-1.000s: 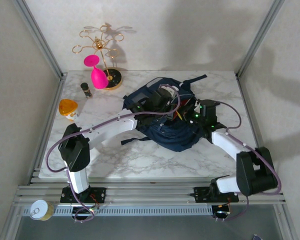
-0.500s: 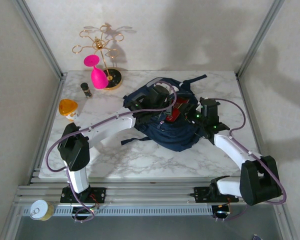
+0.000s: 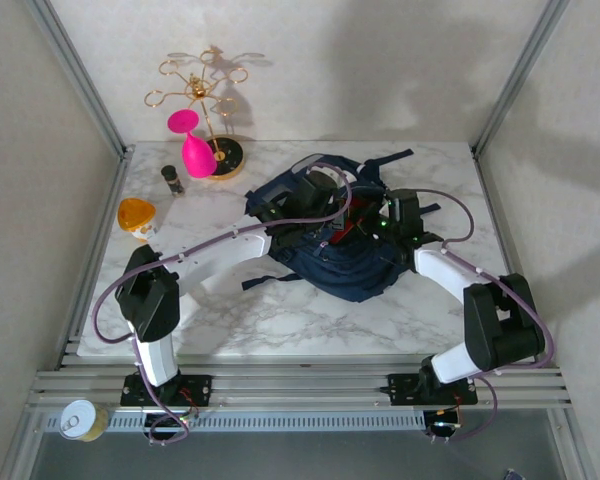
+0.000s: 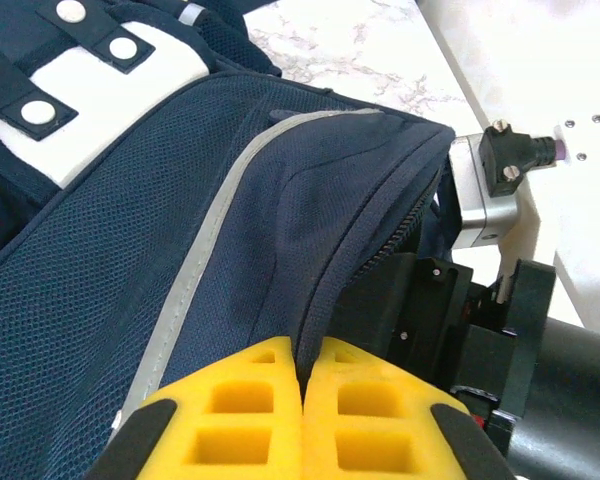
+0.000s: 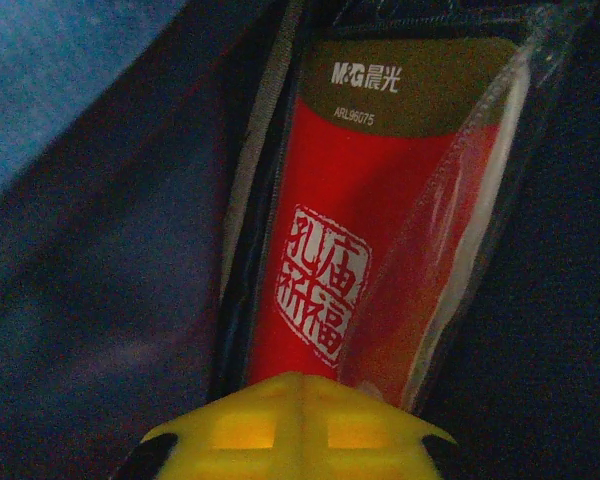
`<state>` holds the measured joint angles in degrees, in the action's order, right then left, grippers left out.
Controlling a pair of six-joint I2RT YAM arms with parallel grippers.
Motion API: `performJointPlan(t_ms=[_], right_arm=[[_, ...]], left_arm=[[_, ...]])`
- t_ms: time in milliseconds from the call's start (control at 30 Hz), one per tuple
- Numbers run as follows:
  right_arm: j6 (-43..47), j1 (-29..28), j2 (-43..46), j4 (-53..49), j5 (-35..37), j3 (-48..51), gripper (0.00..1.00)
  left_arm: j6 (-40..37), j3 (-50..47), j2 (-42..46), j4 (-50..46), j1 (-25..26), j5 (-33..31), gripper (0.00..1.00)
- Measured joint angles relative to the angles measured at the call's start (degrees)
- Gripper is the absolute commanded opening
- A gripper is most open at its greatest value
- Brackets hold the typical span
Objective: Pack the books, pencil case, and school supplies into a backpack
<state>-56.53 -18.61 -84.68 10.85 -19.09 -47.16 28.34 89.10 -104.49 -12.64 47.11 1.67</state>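
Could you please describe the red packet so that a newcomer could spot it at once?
Find the navy backpack in the middle of the marble table. In its open mouth, at the tip of the right gripper, lies the red packet. Against the dark fabric it alone is red: flat, clear-wrapped, with a white Chinese seal stamp.

walls (image 3: 360,70): beige, textured | table (image 3: 280,320): white marble | frame (image 3: 85,85): aluminium posts | light: soft shadows

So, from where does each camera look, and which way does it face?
Top external: above, behind the bases, looking down at the white marble table; both arms show.
Left wrist: looks along the left gripper, shut on the large navy blue fabric backpack.
Right wrist: looks past the shut right gripper at the flat red packet.
All share the backpack.
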Motion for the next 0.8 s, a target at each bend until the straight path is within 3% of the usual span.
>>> performJointPlan(t_ms=[133,267,367,467,567,800], right_arm=[[2.84,1.31,3.76,-3.93,-0.72,-0.11,0.23],[6.91,8.24,13.73,-10.88,-1.79,0.22,0.36],[11.15,13.16,21.11,-18.12,-0.35,-0.26,0.39],[15.28,13.09,24.48,-25.92,1.62,-1.9,0.42],[17.62,9.16,25.27,-33.27,5.53,-3.72,0.46],[16.46,-12.87,20.15,-43.65,15.17,-6.69,0.53]], left_arm=[[0.35,-0.13,0.0,0.24,-0.09,0.09,0.21],[2.23,-1.49,0.22,4.09,-0.15,2.71,0.45],[5.05,-8.55,3.5,11.39,-0.92,6.8,0.55],[8.22,-18.34,9.84,17.16,-2.12,9.84,0.59],[11.04,-24.33,15.28,19.41,-4.35,11.21,0.59],[21.35,-38.88,19.8,29.62,-12.15,11.69,0.58]])
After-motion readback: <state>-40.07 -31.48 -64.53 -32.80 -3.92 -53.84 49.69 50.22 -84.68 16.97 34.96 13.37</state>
